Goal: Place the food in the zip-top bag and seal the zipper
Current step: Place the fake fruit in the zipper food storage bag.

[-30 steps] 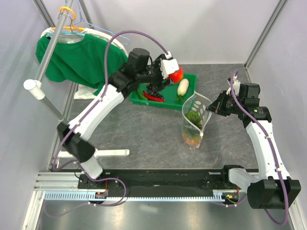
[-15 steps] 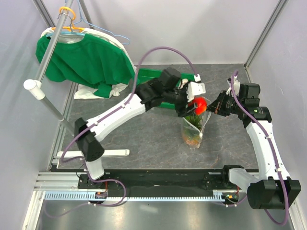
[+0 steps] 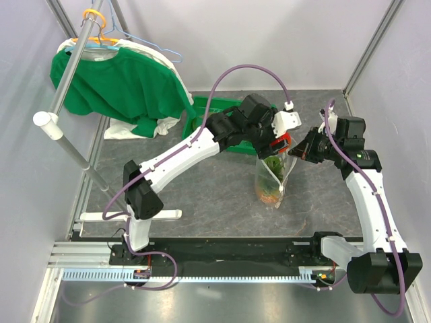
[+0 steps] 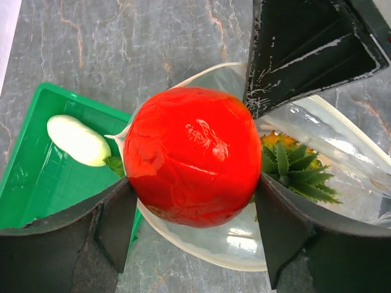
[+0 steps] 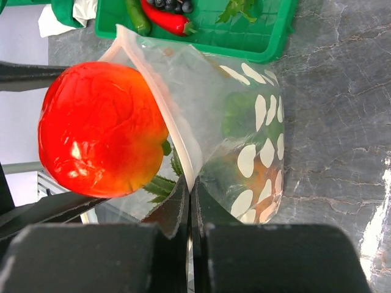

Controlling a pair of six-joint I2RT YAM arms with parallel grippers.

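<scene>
My left gripper (image 3: 281, 142) is opening to let go of the red tomato (image 4: 192, 155) just above the open mouth of the zip-top bag (image 3: 271, 176). The bag stands upright, clear with white dots (image 5: 256, 140). The pineapple's green crown (image 4: 287, 168) shows inside it. My right gripper (image 5: 190, 207) is shut on the bag's rim, on the zip strip (image 5: 165, 116), and holds the mouth open from the right (image 3: 296, 153). The white vegetable (image 4: 78, 140), red chili (image 5: 165, 18), dark grapes (image 5: 171, 5) and a slim green vegetable (image 5: 137, 15) lie in the green tray (image 5: 244, 43).
The green tray (image 3: 202, 108) sits behind the bag, mostly hidden by my left arm in the top view. A green shirt (image 3: 114, 81) hangs on a rack at the back left. Grey walls close in the left, back and right sides.
My left arm has carried the tomato from over the tray to the right and is now letting it go over the bag's mouth. My right gripper has held the rim still.
</scene>
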